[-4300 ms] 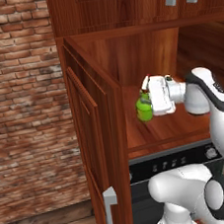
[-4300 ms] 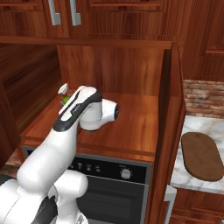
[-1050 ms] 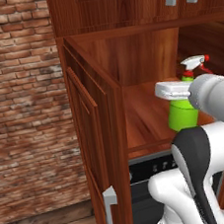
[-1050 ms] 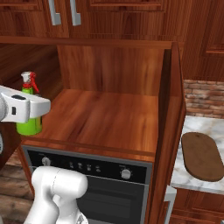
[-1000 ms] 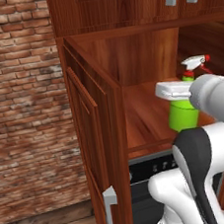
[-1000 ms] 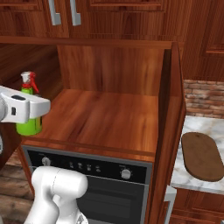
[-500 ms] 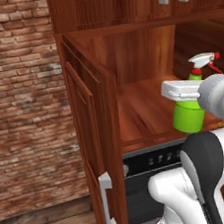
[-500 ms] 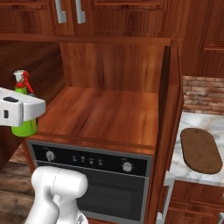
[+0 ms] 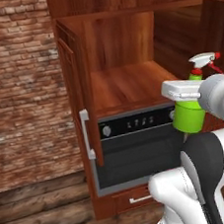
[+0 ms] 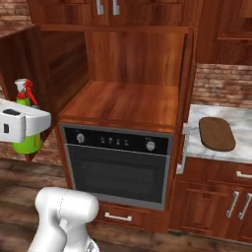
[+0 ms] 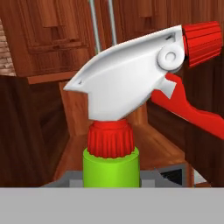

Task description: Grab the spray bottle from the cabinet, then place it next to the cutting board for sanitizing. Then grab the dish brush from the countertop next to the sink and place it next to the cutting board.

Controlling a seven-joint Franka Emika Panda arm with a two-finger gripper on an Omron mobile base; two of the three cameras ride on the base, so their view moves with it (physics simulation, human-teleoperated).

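A: Where is the spray bottle (image 9: pixel 189 116) sitting in the frame?

B: In the left base view it hangs at the right edge, just above centre, clear of the cabinet (image 9: pixel 122 58) shelf and in front of the black oven (image 9: pixel 138 148). In the right base view the same bottle is at the far left edge, its lime body showing under the white hand.

A: And the gripper (image 9: pixel 181 89)?

B: It wraps the bottle across the neck. The fingers are pinching the bottle, which stands upright. In the hand view the white trigger head with its red tip sits at upper right, the red collar and green shoulder at bottom centre.

A: Anything else of the task?

B: The cutting board (image 10: pixel 216 133) lies flat on the countertop (image 10: pixel 236 147) at the right of the right base view, well apart from the bottle
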